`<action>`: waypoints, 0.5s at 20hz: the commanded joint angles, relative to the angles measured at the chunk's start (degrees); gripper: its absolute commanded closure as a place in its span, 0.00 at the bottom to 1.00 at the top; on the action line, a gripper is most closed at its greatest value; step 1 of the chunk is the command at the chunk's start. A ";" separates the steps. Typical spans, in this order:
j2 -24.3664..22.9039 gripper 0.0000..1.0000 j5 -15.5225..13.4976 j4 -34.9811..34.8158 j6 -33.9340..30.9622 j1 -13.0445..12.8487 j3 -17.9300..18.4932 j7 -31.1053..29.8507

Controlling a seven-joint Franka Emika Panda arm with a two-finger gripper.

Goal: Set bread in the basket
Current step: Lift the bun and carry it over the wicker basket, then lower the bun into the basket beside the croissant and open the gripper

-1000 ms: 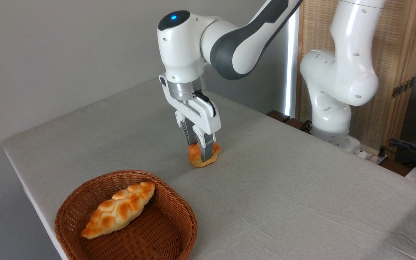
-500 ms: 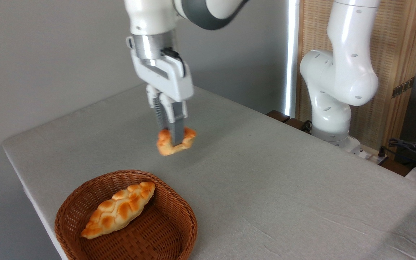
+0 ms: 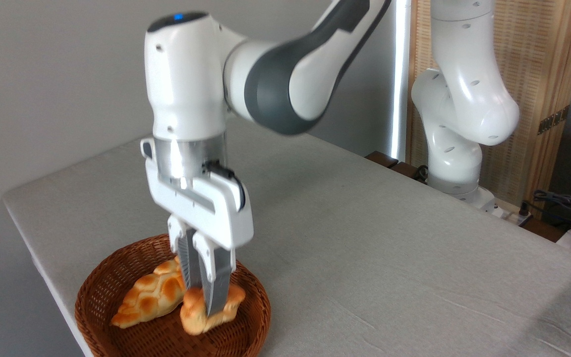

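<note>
The bread, a small orange-golden bun, hangs low inside the basket, a round reddish-brown wicker one at the table's front left corner. My gripper points straight down and is shut on the bun, one finger crossing its front. The bun sits in the basket's right half, close beside a long braided loaf. Whether the bun touches the basket floor cannot be told.
The braided golden loaf lies across the basket's left and middle. The grey cloth-covered table stretches to the right and back. My arm's white base stands at the table's far right edge, with cables beyond.
The gripper carried the bun off the table, leftward and toward the front, then down into the basket beside the loaf. It stays shut on the bun throughout.
</note>
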 commanded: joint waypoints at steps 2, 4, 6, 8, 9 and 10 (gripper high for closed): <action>4.67 0.31 0.13 1.47 2.92 -0.51 -0.03 0.27; 4.67 0.08 0.31 1.47 2.92 -0.51 -0.03 0.36; 4.58 0.00 0.31 1.47 2.92 -0.51 -0.12 0.27; 4.58 0.00 0.22 1.47 2.83 -0.51 -0.12 0.09; 4.49 0.00 0.22 1.47 2.83 -0.51 -0.12 0.01; 4.49 0.00 0.05 1.55 2.92 -0.51 -0.12 -0.08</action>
